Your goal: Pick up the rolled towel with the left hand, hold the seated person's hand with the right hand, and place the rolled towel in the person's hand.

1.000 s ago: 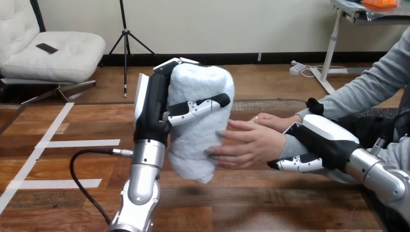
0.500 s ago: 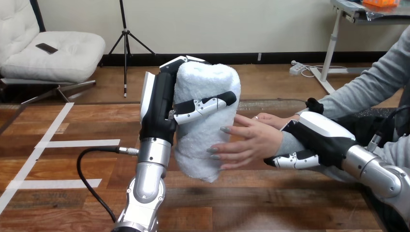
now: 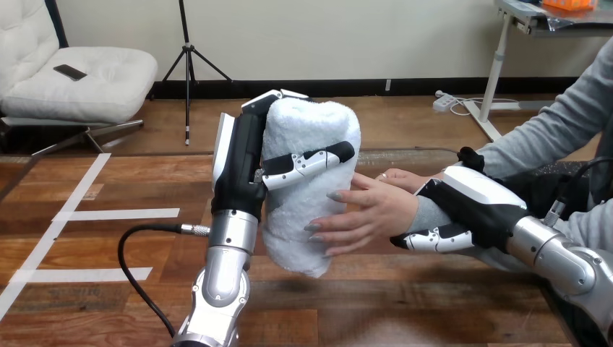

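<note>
Over the wooden table, the left hand clasps the upright rolled towel, the person's hand flat against its side, the right hand wrapped round the person's wrist.

Wooden table: dark planks w/ clear grain, spanning the lower part of the head view. One long diagonal tape strip, white, is stuck flat on the wood near the view's left edge; two shorter level strips branch off it toward the view's right, one higher up the diagonal & one lower, approx. parallel. Well to the right of the diagonal strip & farther back, the person's rear hand seems to rest on the tabletop.
</note>
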Tool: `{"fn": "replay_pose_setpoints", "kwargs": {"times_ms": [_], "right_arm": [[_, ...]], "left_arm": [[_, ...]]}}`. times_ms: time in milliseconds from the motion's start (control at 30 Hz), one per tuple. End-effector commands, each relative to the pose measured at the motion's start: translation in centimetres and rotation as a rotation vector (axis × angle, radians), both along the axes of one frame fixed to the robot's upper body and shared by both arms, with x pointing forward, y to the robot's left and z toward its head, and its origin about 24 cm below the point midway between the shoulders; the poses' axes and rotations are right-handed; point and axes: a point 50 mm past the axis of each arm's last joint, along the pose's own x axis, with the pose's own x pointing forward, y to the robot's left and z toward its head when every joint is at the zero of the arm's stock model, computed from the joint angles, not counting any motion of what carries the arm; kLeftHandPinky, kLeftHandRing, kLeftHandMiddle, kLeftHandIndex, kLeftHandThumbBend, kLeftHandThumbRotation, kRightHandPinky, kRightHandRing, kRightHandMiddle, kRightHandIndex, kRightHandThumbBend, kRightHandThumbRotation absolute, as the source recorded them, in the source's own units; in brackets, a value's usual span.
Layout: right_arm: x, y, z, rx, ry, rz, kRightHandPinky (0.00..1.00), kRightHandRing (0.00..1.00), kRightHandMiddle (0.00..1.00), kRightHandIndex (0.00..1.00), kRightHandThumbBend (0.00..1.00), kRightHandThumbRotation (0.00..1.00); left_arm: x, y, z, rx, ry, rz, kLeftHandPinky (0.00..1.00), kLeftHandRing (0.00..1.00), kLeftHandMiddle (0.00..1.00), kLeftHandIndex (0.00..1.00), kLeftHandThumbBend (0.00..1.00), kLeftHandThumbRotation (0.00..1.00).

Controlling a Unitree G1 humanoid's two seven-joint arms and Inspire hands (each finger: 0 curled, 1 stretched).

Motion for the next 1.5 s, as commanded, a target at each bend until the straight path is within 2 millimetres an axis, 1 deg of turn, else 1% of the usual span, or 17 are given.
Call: {"fn": "replay_pose_setpoints", "kwargs": {"times_ms": [0, 333, 733, 1467], "right_arm": [[2.5, 2.5, 3.8, 0.067, -0.142, 0.051, 0.14, 0.18, 0.23, 0.22, 0.53, 0.58], [2.6, 2.7, 4.0, 0.074, -0.146, 0.057, 0.15, 0.18, 0.23, 0.22, 0.53, 0.59], [2.7, 3.1, 4.2, 0.077, -0.155, 0.072, 0.13, 0.16, 0.21, 0.21, 0.53, 0.58], [2.8, 3.7, 4.6, 0.103, -0.162, 0.097, 0.12, 0.16, 0.21, 0.22, 0.53, 0.56]], "left_arm": [[1.5, -1.5, 3.7, -0.011, -0.136, -0.039, 0.32, 0.36, 0.39, 0.41, 0.67, 0.00], [1.5, -1.9, 3.7, -0.016, -0.136, -0.048, 0.32, 0.35, 0.39, 0.40, 0.67, 0.00], [1.6, -2.4, 3.8, -0.029, -0.131, -0.058, 0.32, 0.36, 0.39, 0.40, 0.67, 0.00], [1.7, -2.9, 3.9, -0.049, -0.125, -0.063, 0.33, 0.36, 0.40, 0.41, 0.67, 0.00]]}}
